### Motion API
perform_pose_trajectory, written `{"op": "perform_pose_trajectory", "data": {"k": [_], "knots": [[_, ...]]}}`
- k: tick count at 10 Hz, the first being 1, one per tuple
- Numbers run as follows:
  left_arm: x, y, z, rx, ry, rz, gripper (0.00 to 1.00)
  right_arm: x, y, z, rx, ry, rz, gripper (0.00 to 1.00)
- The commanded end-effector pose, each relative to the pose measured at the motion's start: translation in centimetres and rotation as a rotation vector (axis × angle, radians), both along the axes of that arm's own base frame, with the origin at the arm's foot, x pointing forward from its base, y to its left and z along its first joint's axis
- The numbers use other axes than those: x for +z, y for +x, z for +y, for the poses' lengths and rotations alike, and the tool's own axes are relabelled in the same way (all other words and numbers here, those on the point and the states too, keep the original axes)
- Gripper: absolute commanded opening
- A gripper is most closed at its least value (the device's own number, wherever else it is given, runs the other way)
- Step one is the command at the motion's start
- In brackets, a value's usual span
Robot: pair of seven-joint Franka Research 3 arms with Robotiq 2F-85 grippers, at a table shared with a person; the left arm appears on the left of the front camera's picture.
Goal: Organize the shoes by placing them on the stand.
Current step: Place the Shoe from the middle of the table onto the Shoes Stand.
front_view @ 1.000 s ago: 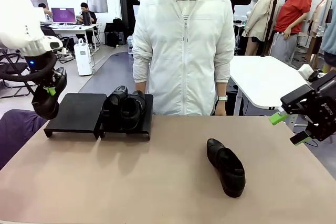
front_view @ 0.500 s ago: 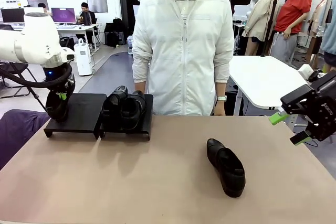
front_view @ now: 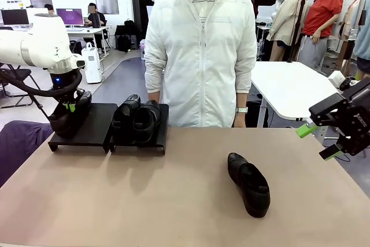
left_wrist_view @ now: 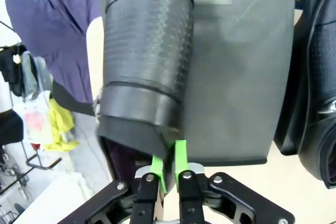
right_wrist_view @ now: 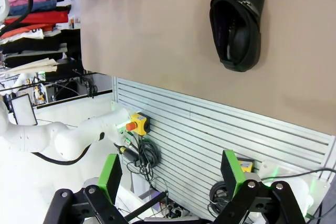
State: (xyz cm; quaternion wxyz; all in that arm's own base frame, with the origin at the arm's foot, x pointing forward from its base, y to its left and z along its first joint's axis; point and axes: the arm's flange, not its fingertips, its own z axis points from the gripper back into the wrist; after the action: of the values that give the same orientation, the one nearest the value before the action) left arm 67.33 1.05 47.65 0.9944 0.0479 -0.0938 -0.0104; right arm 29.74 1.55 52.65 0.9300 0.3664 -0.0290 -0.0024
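My left gripper [front_view: 69,107] is opening to let go of a black loafer [front_view: 68,115] at its heel rim, set on the left end of the left stand platform [front_view: 92,128]. In the left wrist view that loafer [left_wrist_view: 147,51] rests sole-down on the platform [left_wrist_view: 236,77], its heel rim at my left gripper [left_wrist_view: 169,167]. Two loafers [front_view: 137,120] sit side by side on the right platform [front_view: 159,140]. Another loafer [front_view: 248,183] lies on the tabletop right of centre; the right wrist view shows it [right_wrist_view: 236,22] too. My right gripper [front_view: 315,141] hovers open off the table's right edge, as in its wrist view [right_wrist_view: 170,177].
A person in a white jacket [front_view: 202,50] stands at the far side behind the table [front_view: 144,201], hands down by the edge. A purple cloth [front_view: 17,143] lies off the table's left side. A white table [front_view: 289,88] stands behind at the right.
My left arm has carried the held loafer rightward and lowered it from beside the table onto the left end of the left platform. The right arm and the other shoes have not moved.
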Motion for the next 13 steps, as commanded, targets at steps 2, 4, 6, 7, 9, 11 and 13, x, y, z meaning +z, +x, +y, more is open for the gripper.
{"op": "perform_pose_trajectory", "data": {"k": [2,4,6,7,9,11,13], "knots": [[0.9,0.3,-0.1,-0.032,0.014,-0.005,1.00,0.3,0.2,-0.2,0.017,0.018,-0.011,1.00],[1.5,-0.6,-0.2,-0.042,0.005,-0.019,1.00,0.3,0.2,-0.2,0.017,0.018,-0.011,1.00],[3.7,-4.6,-0.8,-0.092,-0.044,0.006,1.00,0.3,0.2,-0.2,0.017,0.018,-0.011,1.00],[5.4,-8.8,-1.3,-0.140,-0.113,-0.021,1.00,0.3,0.2,-0.2,0.017,0.018,-0.011,1.00],[7.6,-16.4,-1.4,-0.400,-0.263,-0.015,1.00,0.3,0.2,-0.2,0.017,0.018,-0.011,1.00],[8.7,-23.8,0.2,-0.394,-0.509,-0.132,1.00,0.3,0.2,-0.2,0.017,0.018,-0.011,1.00],[8.1,-31.6,1.9,-0.444,-0.650,-0.193,1.00,0.3,0.2,-0.2,0.017,0.018,-0.011,1.00]]}}
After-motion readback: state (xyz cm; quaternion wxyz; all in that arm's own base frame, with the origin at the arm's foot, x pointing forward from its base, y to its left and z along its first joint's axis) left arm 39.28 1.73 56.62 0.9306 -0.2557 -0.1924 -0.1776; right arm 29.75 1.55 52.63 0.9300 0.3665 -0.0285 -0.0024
